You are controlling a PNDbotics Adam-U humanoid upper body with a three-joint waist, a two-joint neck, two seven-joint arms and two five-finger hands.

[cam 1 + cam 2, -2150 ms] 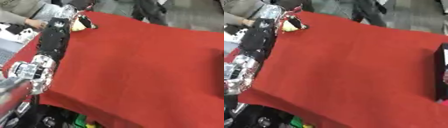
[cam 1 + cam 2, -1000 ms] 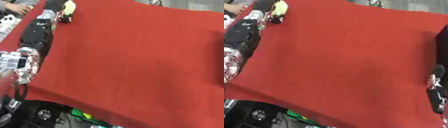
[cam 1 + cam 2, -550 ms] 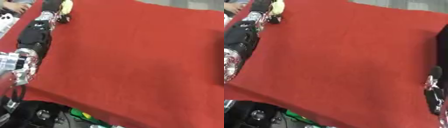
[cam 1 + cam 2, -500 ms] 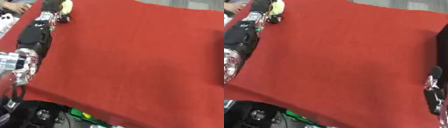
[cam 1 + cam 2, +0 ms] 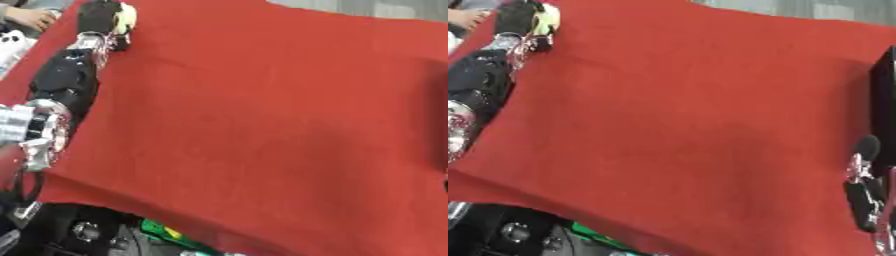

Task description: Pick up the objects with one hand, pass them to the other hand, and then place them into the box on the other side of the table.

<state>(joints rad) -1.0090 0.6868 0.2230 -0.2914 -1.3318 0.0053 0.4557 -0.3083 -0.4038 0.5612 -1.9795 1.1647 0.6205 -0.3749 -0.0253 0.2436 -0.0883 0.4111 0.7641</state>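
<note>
At the worktop's (image 5: 262,125) far left corner, left hand (image 5: 98,20) fingers curl around a pale yellow object (image 5: 128,15), apparently gripping it for handover; right hand (image 5: 866,192) fingers look straight.

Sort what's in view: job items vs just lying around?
Job: left hand on a yellow object at the far left corner; right hand, idle at lower right; dark box at right edge.

Lying about: red tablecloth; green item below the table edge.
</note>
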